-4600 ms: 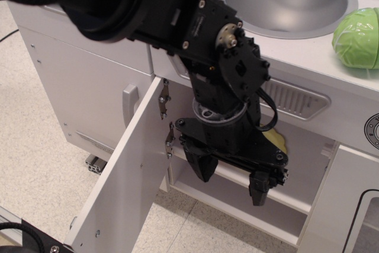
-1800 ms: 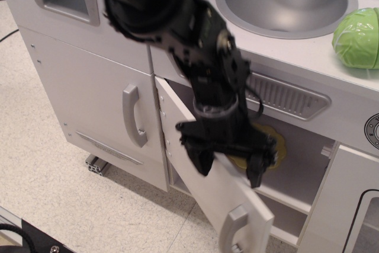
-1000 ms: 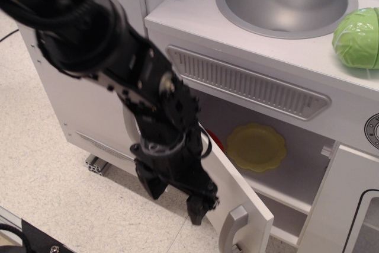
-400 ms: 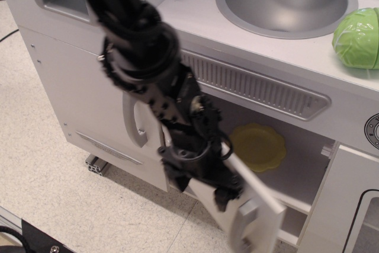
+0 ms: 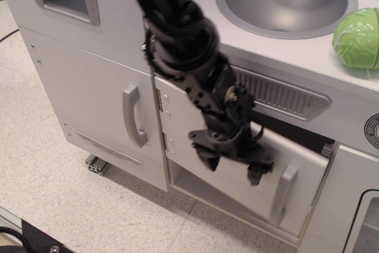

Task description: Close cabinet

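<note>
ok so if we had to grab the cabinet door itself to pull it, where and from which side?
Take the grey bar handle on the cabinet door. It sits near the free edge, opposite the hinges, and stands proud of the flat panel, leaving a gap behind it for the fingers. Come from the front, with the gripper closing across the roughly vertical bar. The rest of the door is flat and offers no hold.

Arm: upper part cut off by the top edge; it covers part of the cabinet door.
Gripper: motion-blurred; fingers wide apart.
Cabinet interior: almost wholly hidden behind the door.
Green object: cropped by the right edge.
Sink: rim cropped at the top.
</note>
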`<state>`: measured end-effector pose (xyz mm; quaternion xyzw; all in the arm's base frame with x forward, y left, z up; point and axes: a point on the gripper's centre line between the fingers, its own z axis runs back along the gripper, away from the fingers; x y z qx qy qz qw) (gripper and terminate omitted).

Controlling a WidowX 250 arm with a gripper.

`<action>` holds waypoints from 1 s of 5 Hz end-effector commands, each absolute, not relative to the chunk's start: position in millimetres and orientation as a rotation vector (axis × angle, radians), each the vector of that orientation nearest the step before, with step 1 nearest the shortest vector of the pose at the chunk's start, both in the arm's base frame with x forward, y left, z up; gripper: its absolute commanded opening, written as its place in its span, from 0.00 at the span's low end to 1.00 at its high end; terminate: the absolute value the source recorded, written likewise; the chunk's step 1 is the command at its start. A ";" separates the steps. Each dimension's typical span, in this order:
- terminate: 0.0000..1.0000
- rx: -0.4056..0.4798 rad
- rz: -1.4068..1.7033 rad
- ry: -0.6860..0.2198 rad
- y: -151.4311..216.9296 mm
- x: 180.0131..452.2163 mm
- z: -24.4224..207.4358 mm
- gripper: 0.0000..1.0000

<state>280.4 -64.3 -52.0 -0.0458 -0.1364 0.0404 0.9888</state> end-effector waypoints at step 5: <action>0.00 -0.086 0.019 -0.255 -52.1 227.5 -22.8 1.00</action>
